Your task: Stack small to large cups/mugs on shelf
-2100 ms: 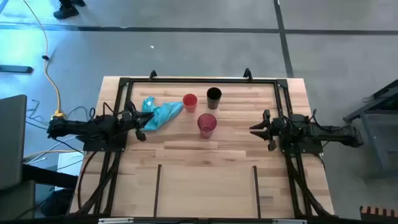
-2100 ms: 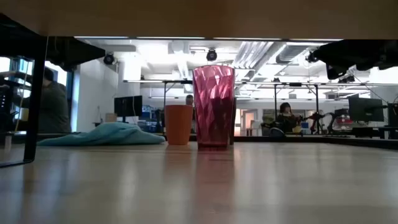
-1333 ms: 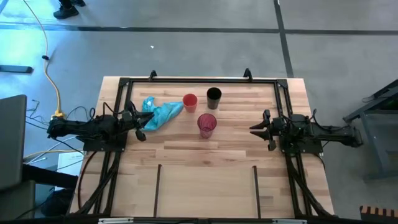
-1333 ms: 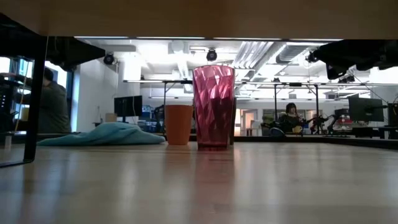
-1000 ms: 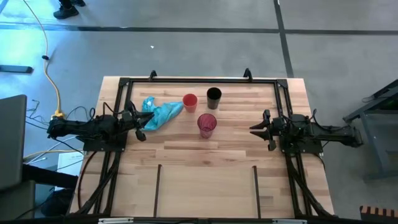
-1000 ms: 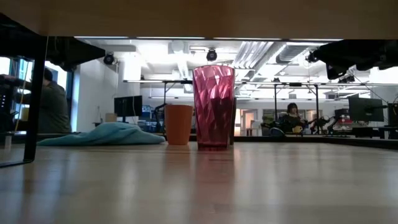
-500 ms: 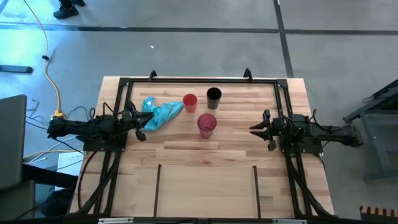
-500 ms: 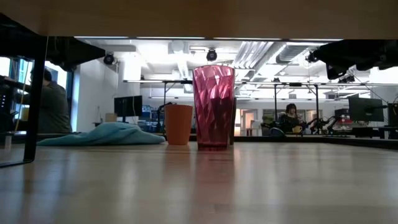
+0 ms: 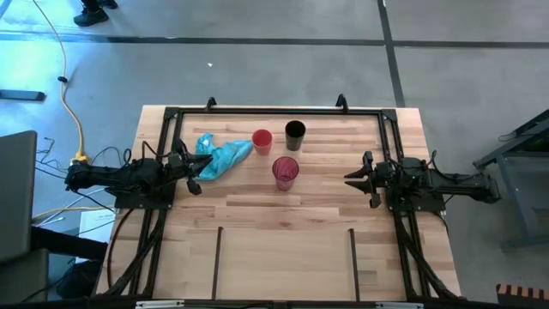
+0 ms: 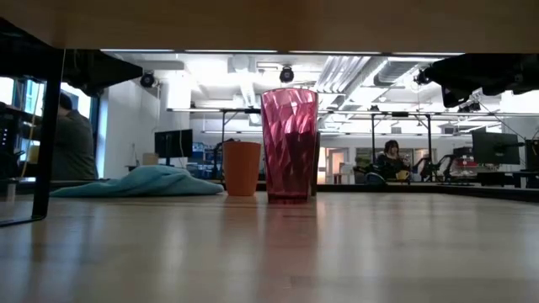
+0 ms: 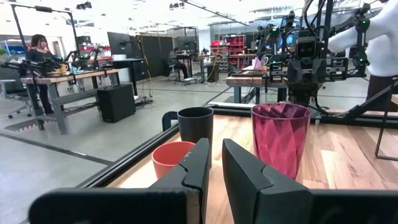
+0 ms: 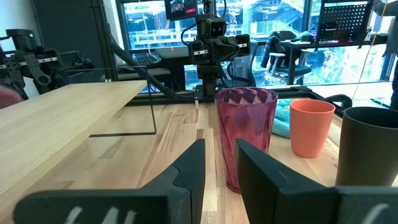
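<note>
**Both arms waiting at the table edges, three cups standing loose, nothing stacked yet**

The table (image 9: 283, 206) is carrying everything on its far half; the shelf (image 9: 283, 253), the plank stretch between two thin black bars on the near side, is lying bare, so no cup has reached it.

The left gripper (image 9: 194, 174) is hovering at the left edge, just beside the light-blue cloth (image 9: 221, 156). Its wrist view is showing the fingers (image 11: 194, 163) standing a narrow slit apart, gripping nothing. The right gripper (image 9: 353, 178) is hanging at the right edge, well apart from the cups, fingers (image 12: 189, 163) likewise parted by a small gap and empty. Both are aiming inward at the cups, likely a rest pose that keeps either arm free to reach.

The red-pink cup (image 9: 285, 171), the largest, is standing upright nearest the middle. The black cup (image 9: 295, 131) is sitting farther back, to its right. The orange cup (image 9: 262, 140), the smallest, is standing left of the black one, near the cloth. All three are apart, mouths up, presumably ready for nesting
</note>
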Controlling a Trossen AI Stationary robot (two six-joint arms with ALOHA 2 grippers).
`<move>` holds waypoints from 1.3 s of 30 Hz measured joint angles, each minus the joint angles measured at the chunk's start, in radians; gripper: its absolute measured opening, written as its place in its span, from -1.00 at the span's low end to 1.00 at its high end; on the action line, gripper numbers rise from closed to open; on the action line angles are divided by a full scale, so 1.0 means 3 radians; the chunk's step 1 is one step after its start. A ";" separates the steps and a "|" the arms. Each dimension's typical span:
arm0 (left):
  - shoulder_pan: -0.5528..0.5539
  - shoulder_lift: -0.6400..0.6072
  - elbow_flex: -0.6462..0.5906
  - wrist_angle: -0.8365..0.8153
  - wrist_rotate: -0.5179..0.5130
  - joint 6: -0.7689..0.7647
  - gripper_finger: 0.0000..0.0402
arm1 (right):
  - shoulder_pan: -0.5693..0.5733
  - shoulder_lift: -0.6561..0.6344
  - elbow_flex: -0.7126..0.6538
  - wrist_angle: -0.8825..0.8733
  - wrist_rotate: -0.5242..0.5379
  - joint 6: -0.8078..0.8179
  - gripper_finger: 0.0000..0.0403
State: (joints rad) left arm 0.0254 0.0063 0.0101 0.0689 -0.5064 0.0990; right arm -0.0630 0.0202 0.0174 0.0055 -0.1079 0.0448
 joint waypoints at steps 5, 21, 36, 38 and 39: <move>0.0001 0.0000 0.0000 0.0000 0.0001 0.0000 -0.83 | 0.0001 0.0000 0.0000 0.0000 0.0000 0.0000 -0.61; 0.0001 0.0000 0.0000 0.0001 0.0054 0.0020 -0.83 | 0.0000 0.0000 0.0000 0.0000 0.0000 0.0000 -0.61; -0.0001 0.0000 0.0000 0.0405 0.0404 -0.2161 -0.83 | 0.0001 0.0001 -0.0007 0.0212 0.0372 0.1198 -0.61; -0.0001 0.0000 0.0000 0.0383 0.0429 -0.2321 -0.83 | 0.0000 0.0001 -0.0007 0.0243 0.0382 0.1679 -0.61; -0.0001 0.0002 0.0000 0.0366 0.0432 -0.2406 -0.83 | 0.0000 0.0001 -0.0007 0.0243 0.0393 0.1864 -0.61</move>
State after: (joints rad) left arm 0.0250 0.0068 0.0101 0.1785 -0.3767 -0.6228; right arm -0.0631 0.0204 0.0154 0.0784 0.0101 0.6040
